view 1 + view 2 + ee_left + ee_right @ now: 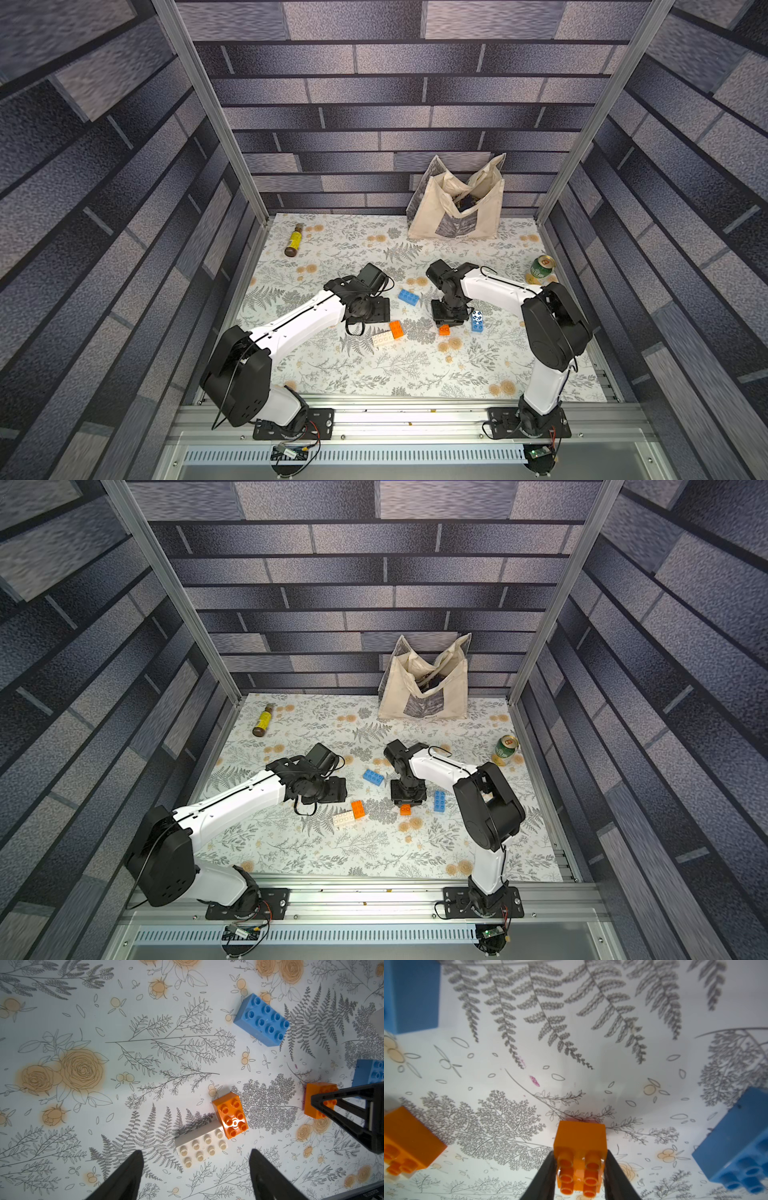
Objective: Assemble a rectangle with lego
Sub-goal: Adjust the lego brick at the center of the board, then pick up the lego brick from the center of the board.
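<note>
The right gripper [580,1154] was clamped on an orange brick [579,1138] by its end, low over the tabletop [571,1084]. Once lifted, it could pivot and slip. The left gripper [196,1151], jaws apart, hung above the white brick [200,1145].

- Blue bricks, two: one blue brick [408,297], another blue brick [477,321], well apart.
- Orange bricks, two: one orange brick [396,328], another orange brick [444,330].
- White brick [383,339]: one only.
- Bricks in all: five, counted the same in both top views.
- Can [540,270]: one, green.
- Bottle [294,240]: one, yellow label.
- Bag [455,208]: one, pale cloth.
- Robot arms, two: left arm [291,320], right arm [494,286].
</note>
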Tool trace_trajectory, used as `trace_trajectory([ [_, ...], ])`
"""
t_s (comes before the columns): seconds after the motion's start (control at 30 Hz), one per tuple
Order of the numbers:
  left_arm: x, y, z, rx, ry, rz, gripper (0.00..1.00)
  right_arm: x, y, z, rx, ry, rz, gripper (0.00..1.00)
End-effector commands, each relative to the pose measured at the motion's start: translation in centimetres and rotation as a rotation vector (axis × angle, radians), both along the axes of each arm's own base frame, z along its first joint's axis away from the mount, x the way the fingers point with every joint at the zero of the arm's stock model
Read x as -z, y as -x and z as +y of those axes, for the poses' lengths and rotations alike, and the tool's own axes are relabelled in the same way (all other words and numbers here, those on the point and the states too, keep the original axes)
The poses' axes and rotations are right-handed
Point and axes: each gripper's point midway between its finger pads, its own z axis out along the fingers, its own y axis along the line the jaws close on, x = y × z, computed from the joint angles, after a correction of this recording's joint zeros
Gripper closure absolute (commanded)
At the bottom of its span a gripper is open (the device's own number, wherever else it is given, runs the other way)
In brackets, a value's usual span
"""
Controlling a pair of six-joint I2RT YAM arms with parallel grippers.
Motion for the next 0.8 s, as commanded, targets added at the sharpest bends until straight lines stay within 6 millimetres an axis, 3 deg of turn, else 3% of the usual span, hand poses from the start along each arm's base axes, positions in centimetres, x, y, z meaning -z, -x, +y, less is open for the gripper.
trace_trajectory([
  [0.0,-0.2,0.3,1.1,-0.054,-0.01,0.003,0.16,-1.0,0.1,0.3,-0.007,-0.021,-0.027,0.43],
  [0.2,-1.5,-1.3,3.8,-0.158,-0.014,-0.058,0.1,-3.2,-0.4,0.6,0.033,-0.03,-0.067,0.38],
  [0.33,-2.6,-2.8,5.5,-0.231,0.006,-0.092,0.07,-5.3,-0.9,2.3,0.05,-0.042,-0.104,0.38],
  [0.47,-2.7,-4.2,7.0,-0.275,0.053,-0.091,0.07,-4.9,-1.3,3.4,0.072,-0.009,-0.094,0.4],
  [0.63,-3.3,-5.2,8.4,-0.289,0.075,-0.094,0.06,-5.2,-1.8,6.8,0.023,-0.065,-0.111,0.45],
  [0.77,-2.9,-5.5,9.8,-0.328,0.073,-0.084,0.02,-5.6,-1.1,10.3,-0.057,-0.081,-0.094,0.47],
])
